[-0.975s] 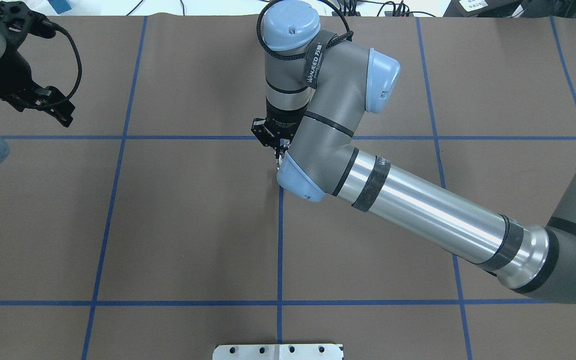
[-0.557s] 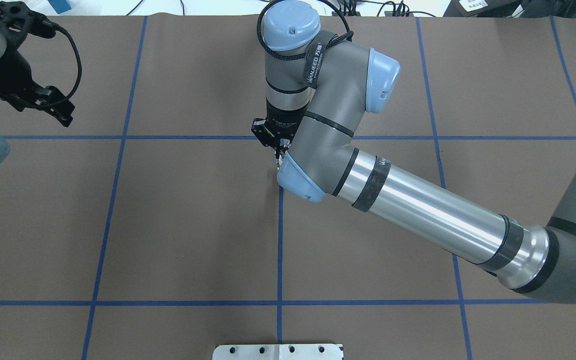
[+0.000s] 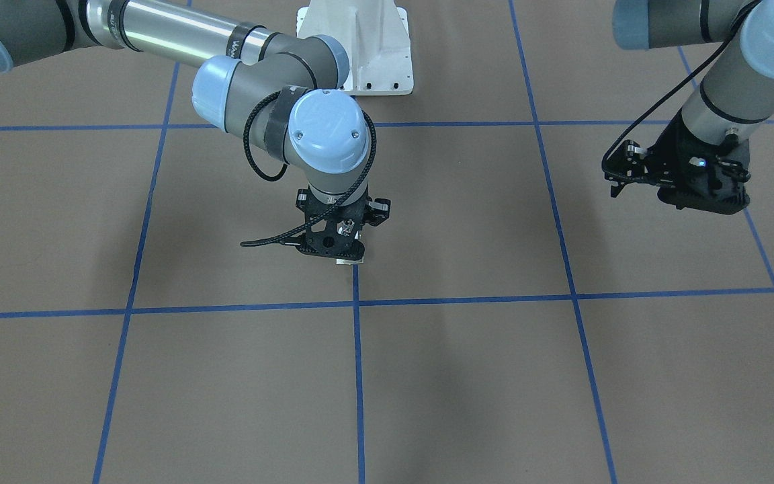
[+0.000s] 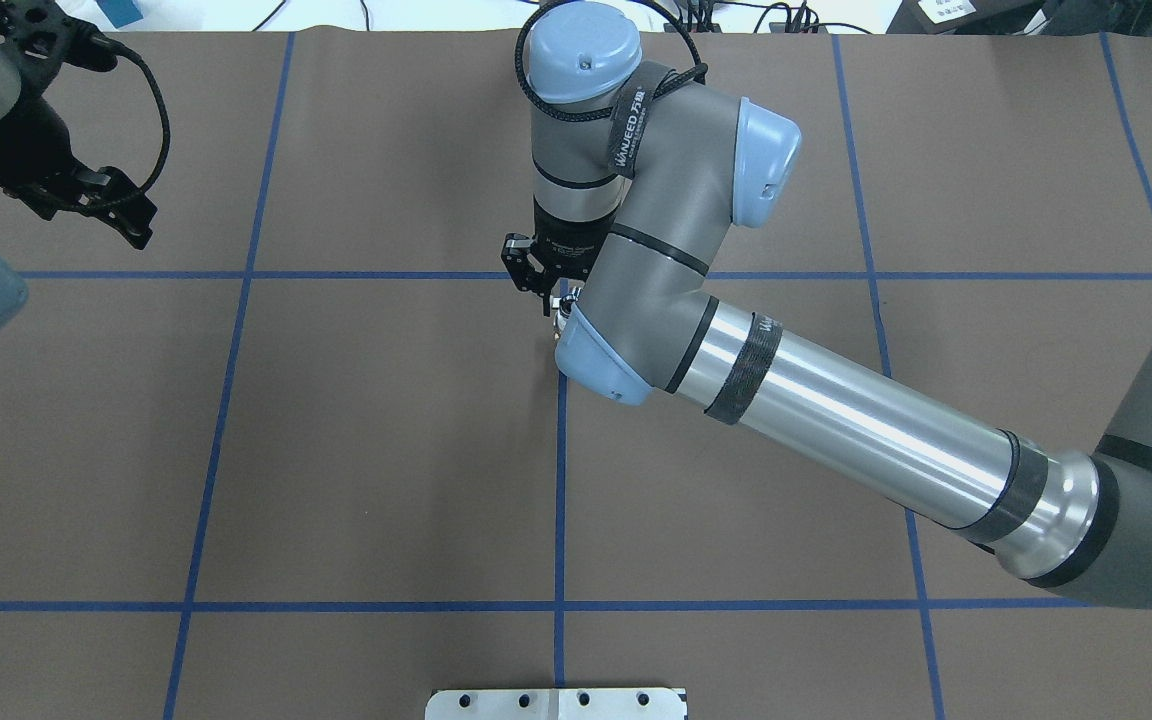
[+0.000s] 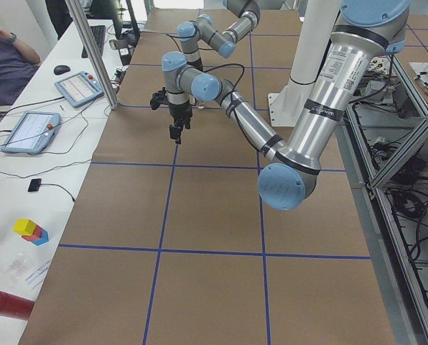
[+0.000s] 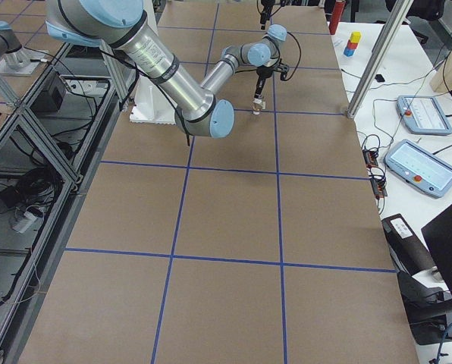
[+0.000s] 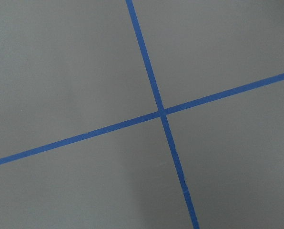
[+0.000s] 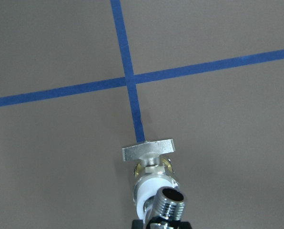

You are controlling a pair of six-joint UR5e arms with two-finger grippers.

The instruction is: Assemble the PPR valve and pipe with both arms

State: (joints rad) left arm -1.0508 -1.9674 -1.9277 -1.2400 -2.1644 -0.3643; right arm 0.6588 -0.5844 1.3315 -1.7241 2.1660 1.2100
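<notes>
Chrome comes first in the right wrist view: the pipe [image 8: 172,202], a shiny metal fitting whose round, threaded open end faces the camera. Black parts of the right end effector [image 3: 341,255] flank its base at the bottom edge of that view, and it appears to be letting go of the pipe, though the fingertips themselves are cut off.

Directly beyond the pipe, and joined to it, sits the PPR valve [image 8: 151,187]. It has a smooth white plastic cylinder, then a short brass-coloured neck, then a flat silvery lever handle [image 8: 147,150] lying crosswise.

The handle lies over the blue tape line that runs on to the centre tape cross [image 8: 128,80], and the whole assembly is just on the robot's side of that cross. Whether it rests on the bench or hangs just above its matte brown covering cannot be told.

The right arm [image 4: 836,410], a grey and polished tube with light blue caps, reaches in to the cross from the robot's right.

Well apart from the cross, toward the robot's left, the left end effector [image 3: 679,183] hangs over the bench as a black, angular mass. It is spread wide open.
</notes>
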